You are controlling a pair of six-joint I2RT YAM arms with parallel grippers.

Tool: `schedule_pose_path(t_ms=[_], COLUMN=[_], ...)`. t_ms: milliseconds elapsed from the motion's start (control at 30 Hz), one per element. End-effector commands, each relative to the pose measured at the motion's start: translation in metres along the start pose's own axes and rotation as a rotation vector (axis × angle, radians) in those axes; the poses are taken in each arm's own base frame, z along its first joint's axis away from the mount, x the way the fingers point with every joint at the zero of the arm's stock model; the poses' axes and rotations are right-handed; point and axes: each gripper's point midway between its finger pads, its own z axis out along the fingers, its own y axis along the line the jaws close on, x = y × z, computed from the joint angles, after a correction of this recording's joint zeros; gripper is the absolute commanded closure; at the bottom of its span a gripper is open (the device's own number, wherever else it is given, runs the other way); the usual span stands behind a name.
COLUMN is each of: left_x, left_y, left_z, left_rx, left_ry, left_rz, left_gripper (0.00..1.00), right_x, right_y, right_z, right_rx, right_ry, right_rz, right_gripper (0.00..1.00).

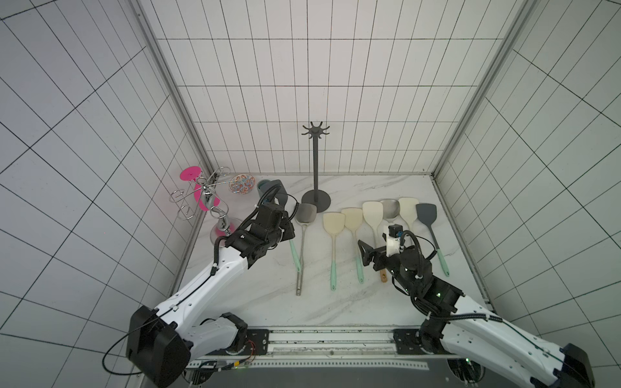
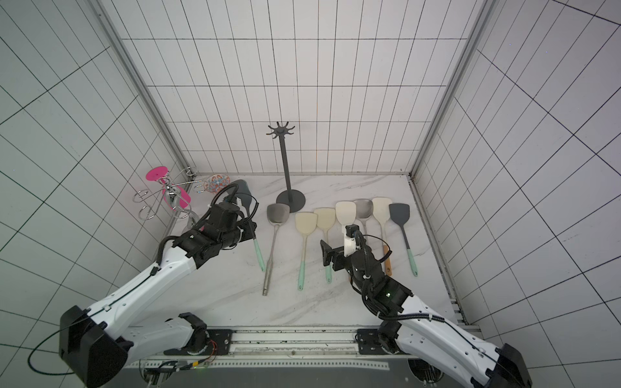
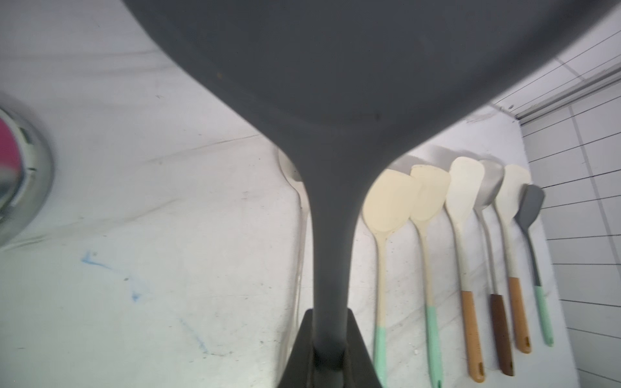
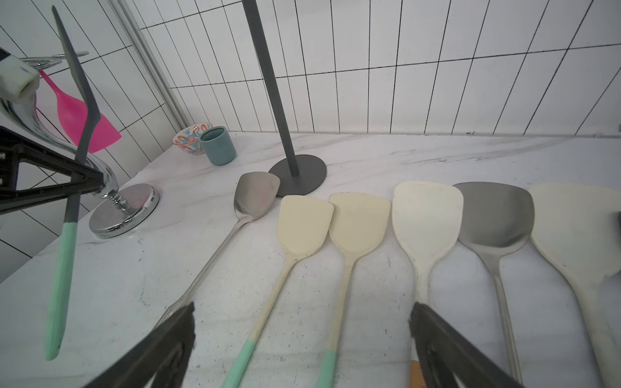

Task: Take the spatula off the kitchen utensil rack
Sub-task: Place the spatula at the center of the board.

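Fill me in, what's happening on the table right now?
The left gripper is shut on a dark grey spatula with a mint handle, holding it blade up near the chrome stand. The kitchen utensil rack has bare hooks. The right gripper is open and empty above the row of spatulas lying on the table.

L arm (image 1: 215,289) & R arm (image 1: 504,336): white shells w/ small screw holes, bulky black joint housings. Thin black cable clipped along each shell; ribbed black hose (image 1: 217,250) near each wrist. Green LED (image 1: 438,294) lit on R arm's black joint. White block (image 1: 392,248) w/ small black cam on R wrist. Red wires (image 1: 250,349) at L arm's base. R tool (image 4: 302,305): dark triangular fingers (image 4: 174,339).
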Motion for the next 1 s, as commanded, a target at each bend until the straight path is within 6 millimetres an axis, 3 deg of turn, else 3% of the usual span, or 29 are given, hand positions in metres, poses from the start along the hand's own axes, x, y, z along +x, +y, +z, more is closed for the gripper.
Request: schedule_pose_path(t_ms=[0, 333, 467, 600, 667, 800, 967], left_x=[-0.009, 0.026, 0.046, 0.059, 0.065, 0.082, 0.085], left_y=[0.032, 0.054, 0.072, 0.094, 0.101, 0.109, 0.112], left_z=[-0.008, 0.039, 0.059, 0.067, 0.070, 0.085, 0.096], left_rx=[-0.164, -0.284, -0.350, -0.416, -0.431, -0.449, -0.478], left_ry=[-0.060, 0.114, 0.147, 0.153, 0.164, 0.235, 0.277], left_rz=[0.188, 0.255, 0.254, 0.255, 0.257, 0.269, 0.285], left_gripper=[1.00, 1.00, 1.00, 1.00, 1.00, 1.00, 1.00], right_x=[0.024, 0.035, 0.026, 0.013, 0.018, 0.048, 0.050], right_y=[-0.006, -0.018, -0.022, -0.023, -0.025, -0.032, -0.038], right_z=[0.002, 0.007, 0.005, 0.003, 0.005, 0.012, 0.009], right_rx=[-0.012, 0.032, 0.068, 0.098, 0.107, 0.108, 0.131], right_ry=[0.044, 0.045, 0.051, 0.083, 0.096, 0.102, 0.091], right_rz=[0.038, 0.050, 0.075, 0.050, 0.047, 0.039, 0.036], right_gripper=[0.01, 0.01, 0.01, 0.01, 0.01, 0.01, 0.01])
